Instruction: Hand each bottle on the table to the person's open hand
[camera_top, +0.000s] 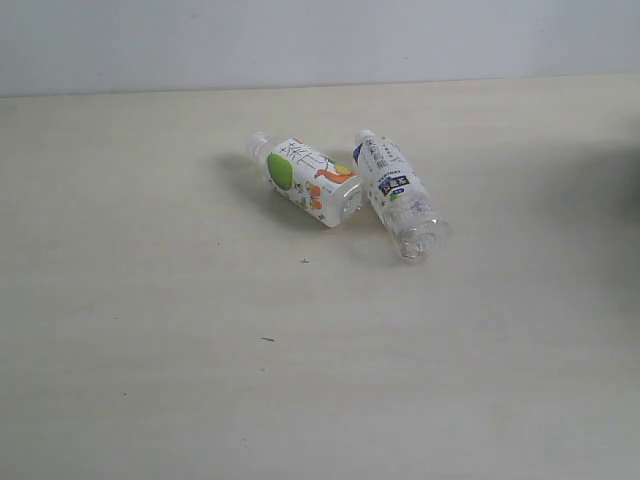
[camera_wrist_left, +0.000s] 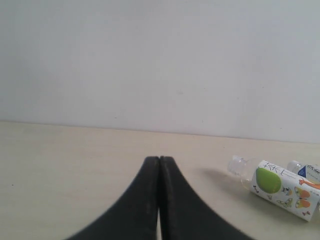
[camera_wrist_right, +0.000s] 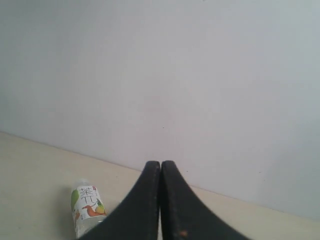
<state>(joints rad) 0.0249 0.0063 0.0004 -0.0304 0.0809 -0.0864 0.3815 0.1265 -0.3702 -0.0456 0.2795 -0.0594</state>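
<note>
Two bottles lie on their sides on the desk (camera_top: 120, 350): the green-orange bottle (camera_top: 305, 182) and, just beside its base, the blue-white bottle (camera_top: 400, 195). The left tool (camera_wrist_left: 159, 160) and right tool (camera_wrist_right: 161, 164) are both clenched empty, apart from the bottles, facing a pale wall (camera_wrist_left: 150, 60).

Left end effector (camera_wrist_left: 159, 159): you see two matte black fingers (camera_wrist_left: 137, 202), smooth and unmarked.
Left finger shape: each has a narrow, rounded tip and flares wide toward your camera in a curved sweep.
Right end effector (camera_wrist_right: 160, 162): you get the same black pair, with the same flared outline.
Right finger mark: look low on one finger's inner edge, where a small orange-brown speck (camera_wrist_right: 182, 233) sits.
Finish: dull, faintly grainy on both.
</note>
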